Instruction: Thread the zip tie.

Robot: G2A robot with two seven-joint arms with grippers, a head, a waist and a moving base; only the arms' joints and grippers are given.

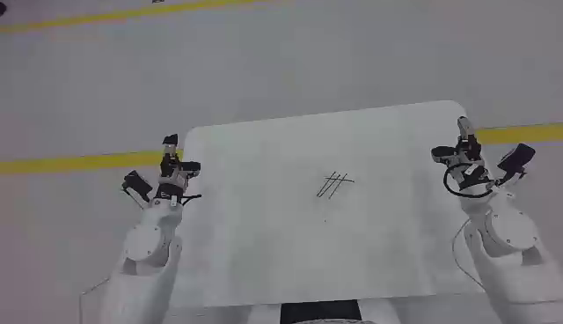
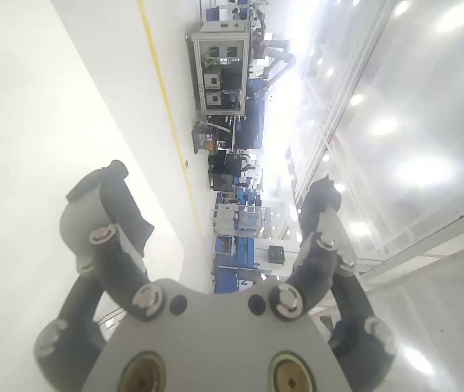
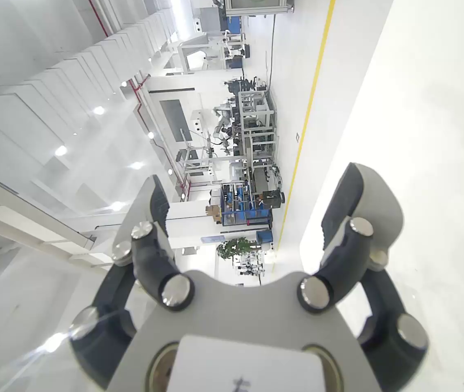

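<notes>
Several thin black zip ties [image 1: 334, 184] lie crossed on the white table [image 1: 264, 254], a little right of its middle. My left gripper [image 1: 168, 146] stands at the table's left edge, far from the ties, and in the left wrist view the left gripper [image 2: 219, 189] is open with nothing between its fingers. My right gripper [image 1: 463, 128] stands at the table's right edge, also well away from the ties. In the right wrist view the right gripper [image 3: 256, 189] is open and holds nothing.
The white table has a rounded far edge [image 1: 325, 117]. Grey floor with yellow lines [image 1: 237, 0] lies beyond it. Both wrist views look out over the table edge at a workshop with racks and machines [image 2: 219, 71].
</notes>
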